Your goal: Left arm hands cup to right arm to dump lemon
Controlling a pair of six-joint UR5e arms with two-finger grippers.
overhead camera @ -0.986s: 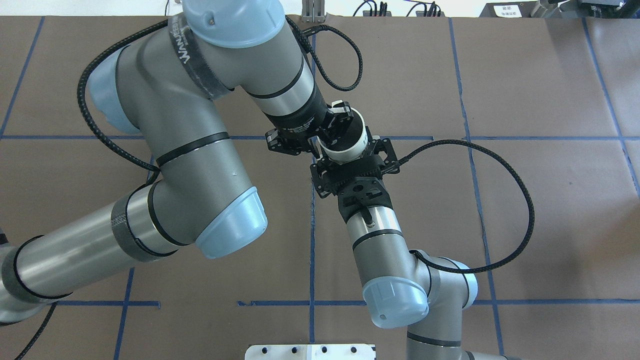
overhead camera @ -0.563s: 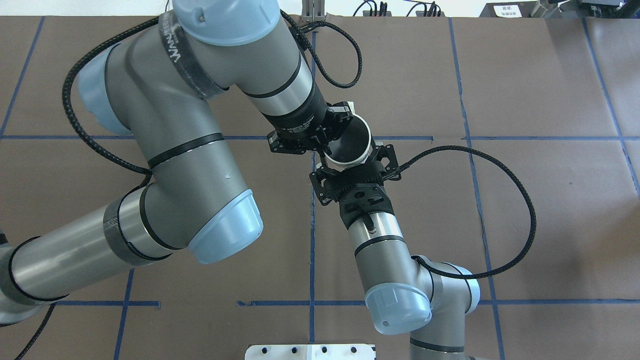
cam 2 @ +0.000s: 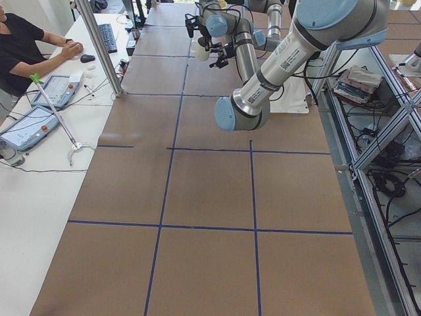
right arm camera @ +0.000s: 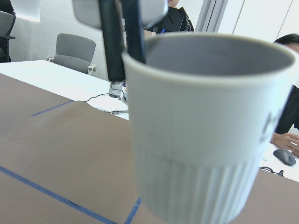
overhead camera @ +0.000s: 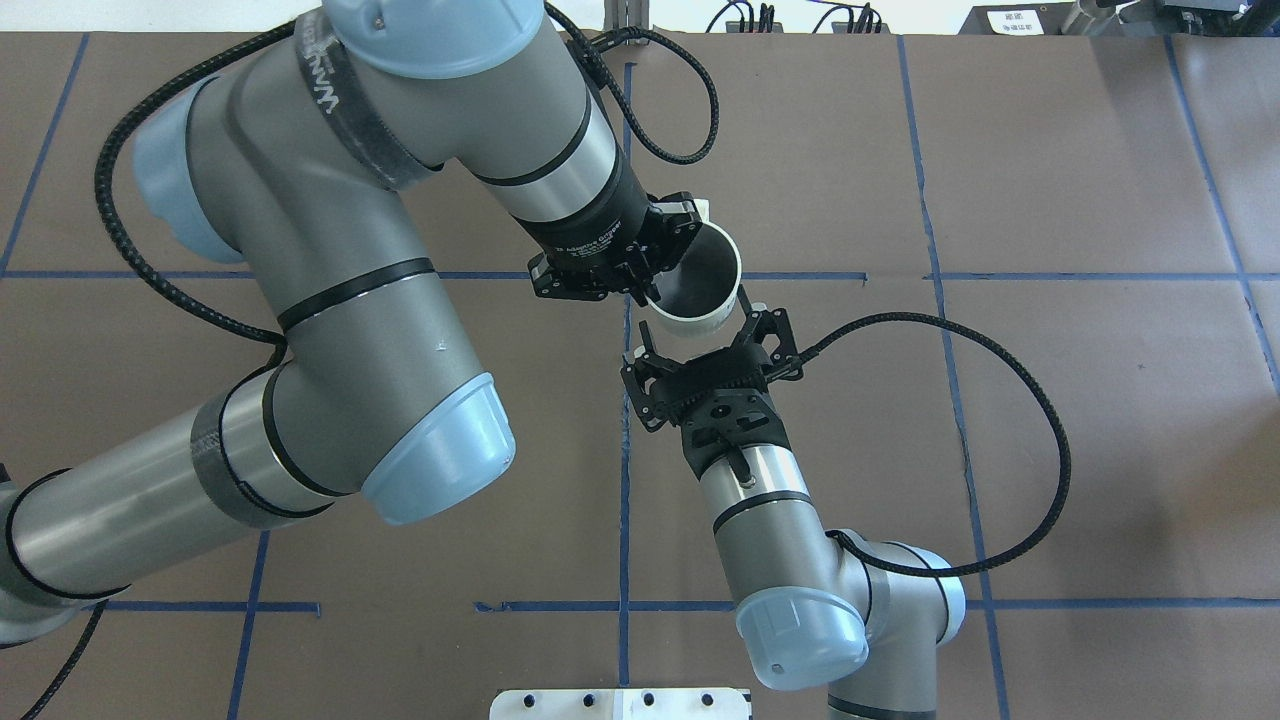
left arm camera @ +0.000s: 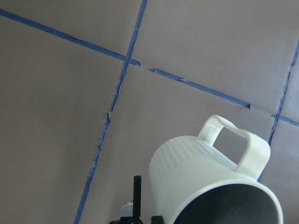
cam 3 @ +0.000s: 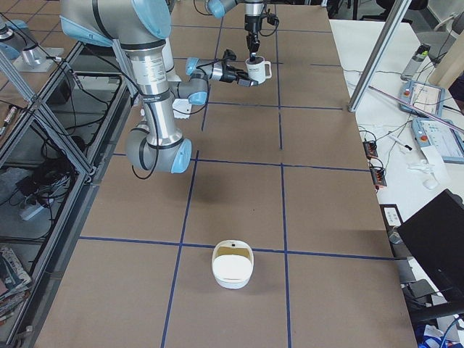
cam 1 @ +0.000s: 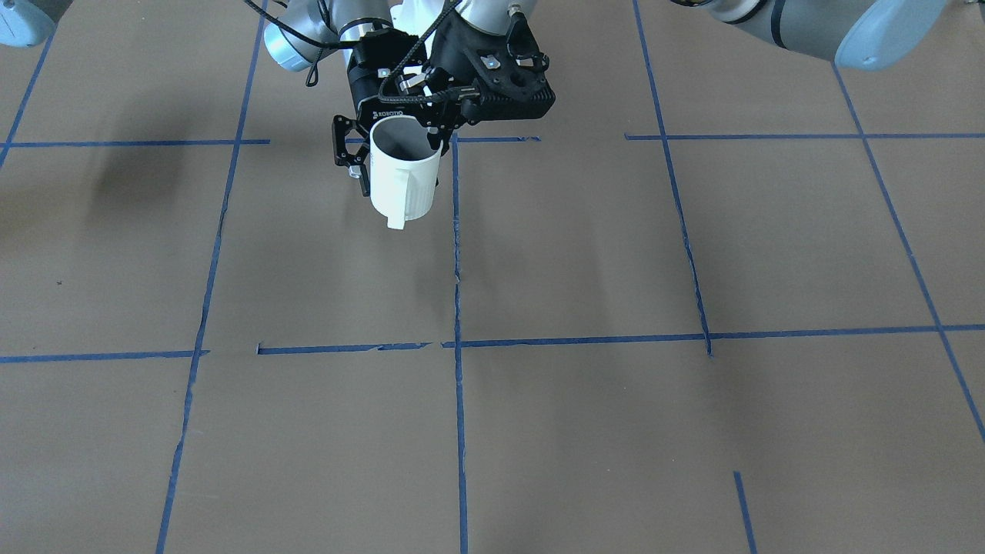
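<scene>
The cup [overhead camera: 700,285] is being held upright over the table [overhead camera: 1050,150], rim clamped in the left claw [overhead camera: 655,283]; the right claw [overhead camera: 705,345], spread just beside it, has just let go of it and is backing away.

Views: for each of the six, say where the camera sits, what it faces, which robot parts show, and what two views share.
Overhead: behind and above, looking forward-down; left gripper holds the cup, right gripper open.
Front-facing: across the table, looking back, steeply down; both grippers.
Exterior left: table's left end, looking along it; left arm near.
Exterior right: opposite end; right arm near.
Left wrist: above the cup, looking down.
Right wrist: beside the cup, looking level; left gripper's fingers.
Shared: both wrist views show the cup.
</scene>
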